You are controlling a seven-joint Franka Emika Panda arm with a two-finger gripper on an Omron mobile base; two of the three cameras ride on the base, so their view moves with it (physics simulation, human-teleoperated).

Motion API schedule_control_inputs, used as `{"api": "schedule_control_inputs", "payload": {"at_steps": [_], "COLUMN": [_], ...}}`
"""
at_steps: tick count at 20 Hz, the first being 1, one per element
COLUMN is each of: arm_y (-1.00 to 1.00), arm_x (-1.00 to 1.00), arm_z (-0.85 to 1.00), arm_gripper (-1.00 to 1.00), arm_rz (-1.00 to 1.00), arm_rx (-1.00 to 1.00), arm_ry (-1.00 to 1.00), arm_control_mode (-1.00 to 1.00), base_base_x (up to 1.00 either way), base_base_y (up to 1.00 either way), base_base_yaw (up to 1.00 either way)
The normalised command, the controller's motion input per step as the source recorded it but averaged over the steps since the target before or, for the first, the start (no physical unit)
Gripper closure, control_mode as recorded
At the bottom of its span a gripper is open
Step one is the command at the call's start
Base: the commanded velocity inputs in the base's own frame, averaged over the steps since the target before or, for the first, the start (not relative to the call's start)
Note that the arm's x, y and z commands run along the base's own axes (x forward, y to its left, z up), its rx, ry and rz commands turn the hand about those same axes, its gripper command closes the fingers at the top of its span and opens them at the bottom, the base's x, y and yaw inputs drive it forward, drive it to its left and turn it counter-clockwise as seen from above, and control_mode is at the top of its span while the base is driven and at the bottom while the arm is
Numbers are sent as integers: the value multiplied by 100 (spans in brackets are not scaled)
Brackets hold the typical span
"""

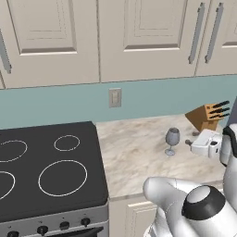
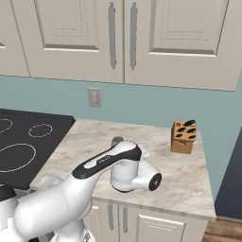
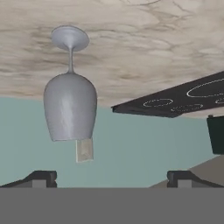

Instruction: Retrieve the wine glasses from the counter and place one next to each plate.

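A smoky grey wine glass (image 1: 172, 140) stands upright on the beige marbled table (image 1: 134, 157), just ahead of the end effector (image 1: 194, 142). The end effector's fingers are spread wide and empty. A wooden knife block (image 1: 208, 116) sits behind it.

Wine glass (image 1: 172, 140) upright on counter (image 1: 134, 157), between stove (image 1: 46, 169) and knife block (image 1: 208, 116)

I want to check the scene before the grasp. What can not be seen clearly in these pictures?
- Wine glass, right base view: the arm hides all but its rim.
- Claw, left base view: too small to read the finger gap.
- Knife block, left base view: the arm covers its bottom edge.
- Stove: cut off by the left edge.
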Motion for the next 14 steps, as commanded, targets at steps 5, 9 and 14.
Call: {"api": "schedule_control_inputs", "payload": {"at_steps": [5,9,14], "arm_y": [-41,-38,-26], "arm_x": [25,21,13], "arm_z": [-23,-25,-27], "arm_gripper": [-100,-100,-100], "arm_rz": [3,6,10], "arm_rx": [0,0,0], "arm_ry": [0,0,-2], "arm_control_mode": [-100,-100,-100], "base_base_x": [0,0,0], "base_base_y": [0,0,0], "base_base_yaw": [0,0,0]}}
